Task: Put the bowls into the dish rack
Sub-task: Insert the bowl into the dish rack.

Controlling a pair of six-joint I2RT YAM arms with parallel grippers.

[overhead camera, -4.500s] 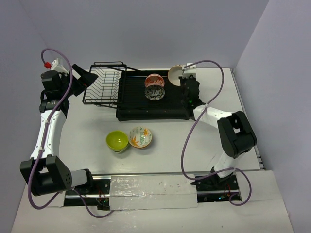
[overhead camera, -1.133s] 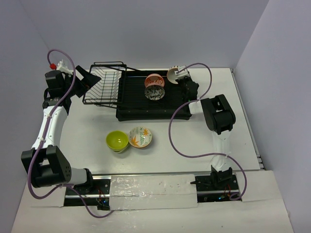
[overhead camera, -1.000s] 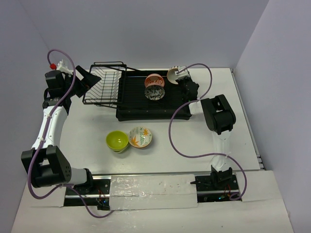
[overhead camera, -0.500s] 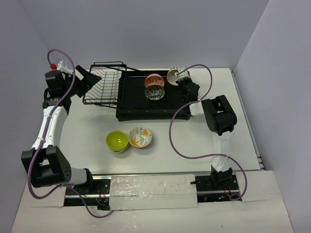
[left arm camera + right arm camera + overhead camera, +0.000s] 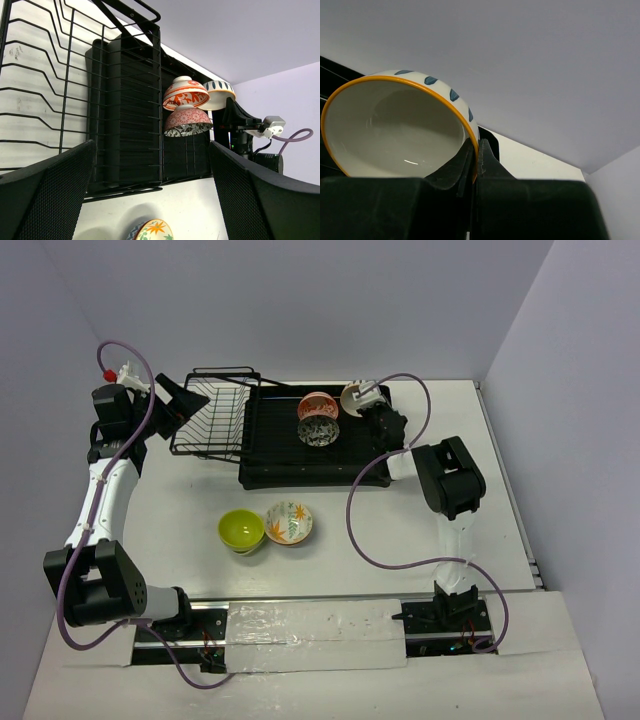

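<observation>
The black dish rack (image 5: 300, 455) lies at the back, with its wire basket (image 5: 212, 415) on the left. A red-orange patterned bowl (image 5: 317, 404) and a second patterned bowl (image 5: 320, 431) stand on edge in the tray; both show in the left wrist view (image 5: 185, 92). My right gripper (image 5: 363, 397) is shut on the rim of a cream bowl (image 5: 395, 125) with an orange rim, held over the tray's back right corner beside the red-orange bowl. A lime green bowl (image 5: 241, 530) and a white leaf-pattern bowl (image 5: 289, 522) sit on the table. My left gripper (image 5: 176, 406) is open and empty by the basket.
The table's white surface (image 5: 180, 510) stretches in front of the rack. The right arm's purple cable (image 5: 360, 510) loops over the table right of the two loose bowls. Grey walls close the back and right.
My right gripper has moved the cream bowl a little left, closer to the red-orange bowl. The left arm has barely moved in the last second.
</observation>
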